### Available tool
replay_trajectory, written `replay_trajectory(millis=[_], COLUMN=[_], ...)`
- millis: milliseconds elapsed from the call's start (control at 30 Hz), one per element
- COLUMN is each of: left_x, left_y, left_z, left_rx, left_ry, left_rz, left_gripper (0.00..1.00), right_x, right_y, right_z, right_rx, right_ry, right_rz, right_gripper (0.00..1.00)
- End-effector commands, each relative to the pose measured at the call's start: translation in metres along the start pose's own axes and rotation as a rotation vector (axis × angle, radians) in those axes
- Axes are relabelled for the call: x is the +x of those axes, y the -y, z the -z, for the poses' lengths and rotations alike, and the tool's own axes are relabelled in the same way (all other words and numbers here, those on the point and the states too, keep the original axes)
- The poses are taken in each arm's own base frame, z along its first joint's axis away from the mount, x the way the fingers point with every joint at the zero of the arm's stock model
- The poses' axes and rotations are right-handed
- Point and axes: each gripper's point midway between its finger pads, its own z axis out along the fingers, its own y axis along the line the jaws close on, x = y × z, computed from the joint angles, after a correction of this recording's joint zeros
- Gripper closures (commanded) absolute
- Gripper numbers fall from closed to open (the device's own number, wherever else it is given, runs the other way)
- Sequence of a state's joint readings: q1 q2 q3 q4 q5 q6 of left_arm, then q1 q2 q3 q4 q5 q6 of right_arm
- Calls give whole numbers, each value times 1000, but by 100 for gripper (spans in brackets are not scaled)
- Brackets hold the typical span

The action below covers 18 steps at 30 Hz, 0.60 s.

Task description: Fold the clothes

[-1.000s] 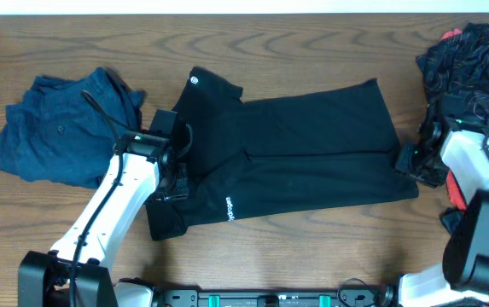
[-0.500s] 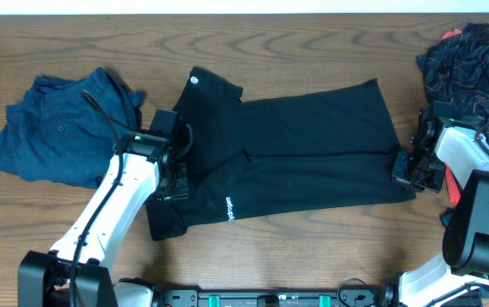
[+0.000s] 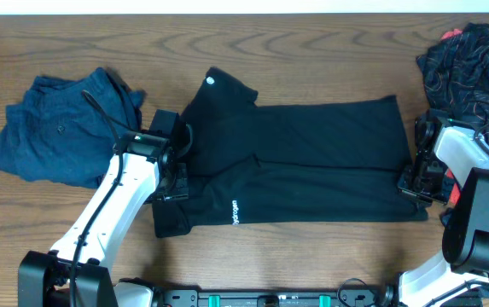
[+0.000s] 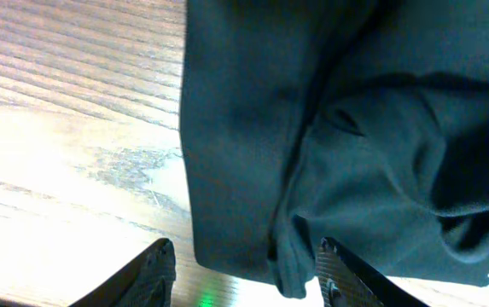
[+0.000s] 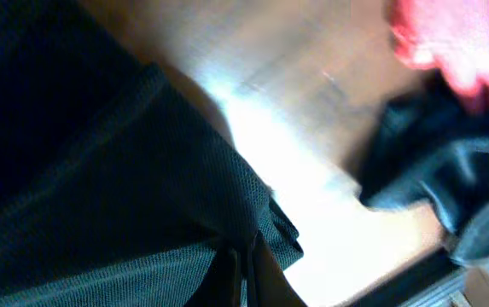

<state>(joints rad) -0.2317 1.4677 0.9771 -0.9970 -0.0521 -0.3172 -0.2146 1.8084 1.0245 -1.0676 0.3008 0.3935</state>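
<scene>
The left tool (image 3: 176,177) hovers released over the left edge of the white-lettered black soft-fabric short-sleeved shirt (image 3: 312,162), spread across the wooden surface (image 3: 312,34). The right tool (image 3: 412,179) is clenched on its hem. Folding seems barely begun.

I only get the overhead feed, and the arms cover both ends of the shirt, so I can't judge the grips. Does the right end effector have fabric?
Observer: Yes. In the right wrist view, the right end effector is shut on a corner of the shirt.
Operator: And the left one?
Observer: The left end effector is open. In the left wrist view, the shirt's edge lies between its fingers, not pinched.
</scene>
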Motion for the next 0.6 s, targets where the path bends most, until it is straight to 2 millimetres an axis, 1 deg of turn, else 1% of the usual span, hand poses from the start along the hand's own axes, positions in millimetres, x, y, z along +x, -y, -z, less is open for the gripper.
replay_trajectory(millis=[0,167,233,300,333,367,400,433,500,567], left_x=[-7,-7,-8,-12,-15,-19,-23,-27,-41,-57], left_y=[0,0,0,2,3,5,7,9,14,27], left_z=[7,7,9,13,17,21,26,31,43,57], left_rx=[2,2,5,12,16,22,27,33,55,117], left_ry=[25,27,33,49,63,78,94,111,161,224], left_rz=[4,4,-5,-28,-45,-56,-70,-85,-92,-118], left_gripper=[45,45,45,45,45,45,45,40,33,29], right_x=[2,0,-2,-8,-11,-15,-18,-20,-25,-29], right_y=[15,10,6,0,-3,-6,-8,-11,-18,-28], right_z=[-2,0,6,15,23,31,38,46,63,82], right_rx=[102,67,32,-26,-61,-96,-125,-158,-236,-333], right_ry=[8,19,40,77,105,134,161,189,250,316], right_rz=[-69,-77,-70,-60,-55,-51,-48,-43,-16,40], right_gripper=[99,99,97,93,89,71,58,51,46,44])
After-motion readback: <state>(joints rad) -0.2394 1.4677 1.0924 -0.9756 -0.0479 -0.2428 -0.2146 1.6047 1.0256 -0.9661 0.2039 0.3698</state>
